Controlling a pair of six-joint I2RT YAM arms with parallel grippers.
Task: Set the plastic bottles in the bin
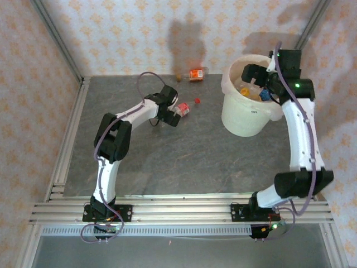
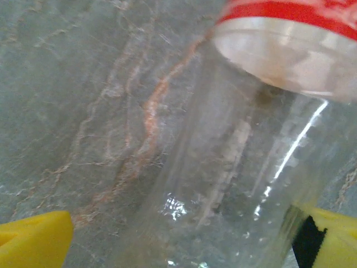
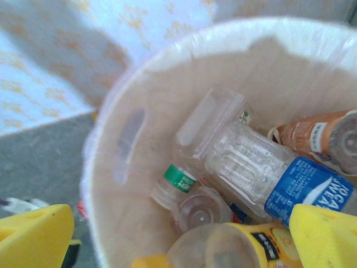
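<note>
A clear bottle with a red label [image 2: 234,167] lies on the table between my left gripper's [image 2: 181,243] yellow fingers [image 2: 33,240]. The right finger touches it, the left one stands apart, so the gripper is open around it. From above, that bottle [image 1: 183,108] lies just right of the left gripper [image 1: 169,116]. An orange-labelled bottle [image 1: 195,74] lies by the back wall. My right gripper [image 3: 178,237] hangs open over the bin [image 3: 120,184], which holds several bottles: a blue-labelled one [image 3: 262,173], a green-banded one [image 3: 175,184], a yellow-labelled one [image 3: 245,248]. The bin [image 1: 245,120] stands at the back right.
A red cap [image 1: 197,101] is on the red-labelled bottle. A small brown cap [image 1: 177,76] sits near the back wall, on the left end of the orange bottle. Patterned walls close the grey table [image 1: 184,162] on three sides.
</note>
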